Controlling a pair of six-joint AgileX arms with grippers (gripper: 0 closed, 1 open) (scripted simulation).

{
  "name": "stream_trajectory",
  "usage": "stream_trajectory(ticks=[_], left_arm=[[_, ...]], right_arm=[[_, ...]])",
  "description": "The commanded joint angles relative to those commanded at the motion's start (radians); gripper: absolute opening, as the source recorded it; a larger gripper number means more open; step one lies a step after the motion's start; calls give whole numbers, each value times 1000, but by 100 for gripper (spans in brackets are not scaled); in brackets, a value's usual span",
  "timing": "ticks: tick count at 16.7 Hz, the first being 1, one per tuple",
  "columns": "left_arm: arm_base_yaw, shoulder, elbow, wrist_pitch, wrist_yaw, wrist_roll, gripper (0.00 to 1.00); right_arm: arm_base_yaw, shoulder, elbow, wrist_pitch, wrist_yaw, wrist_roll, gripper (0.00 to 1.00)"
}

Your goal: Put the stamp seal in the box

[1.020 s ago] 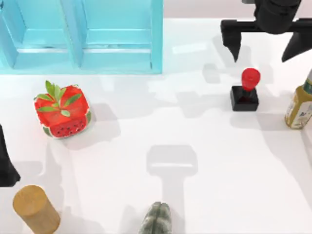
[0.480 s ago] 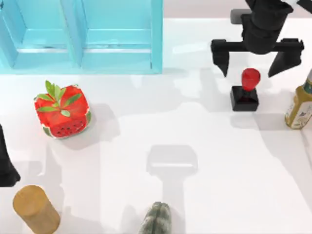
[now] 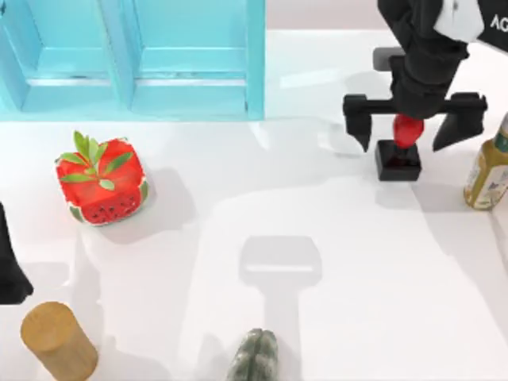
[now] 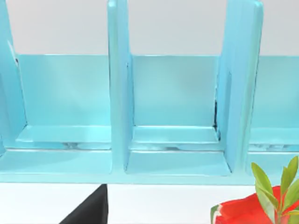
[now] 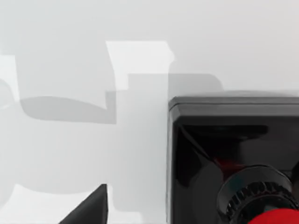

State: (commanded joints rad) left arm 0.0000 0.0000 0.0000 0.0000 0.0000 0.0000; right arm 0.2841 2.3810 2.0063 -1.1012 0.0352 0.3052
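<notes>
Turquoise, smooth-walled box (image 3: 135, 59) sits far left; my parked left gripper (image 3: 9, 266) is at the left edge, its fingers hard to judge. Rightward, the right gripper (image 3: 413, 131) has dropped, fingers spread wide, astride the stamp seal (image 3: 401, 147), glossy red knob on shiny black block: a grasp looks imminent.

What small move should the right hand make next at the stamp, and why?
Probably lower a little further, then close. In the top view the right hand is open, its fingers straddling the red knob of the stamp, which stands upright on the table beside the bottle. Nothing is gripped yet, and the blue box is far across the table.
</notes>
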Motion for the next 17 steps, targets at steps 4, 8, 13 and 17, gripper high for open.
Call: stream_trajectory(ticks=[4, 8, 13, 17], left_arm=[[0, 0, 0, 0, 0, 0, 100], [0, 0, 0, 0, 0, 0, 100], [0, 0, 0, 0, 0, 0, 100], [0, 0, 0, 0, 0, 0, 100]], right_arm=[[0, 0, 0, 0, 0, 0, 85], [0, 0, 0, 0, 0, 0, 55], [0, 0, 0, 0, 0, 0, 17], [0, 0, 0, 0, 0, 0, 0]])
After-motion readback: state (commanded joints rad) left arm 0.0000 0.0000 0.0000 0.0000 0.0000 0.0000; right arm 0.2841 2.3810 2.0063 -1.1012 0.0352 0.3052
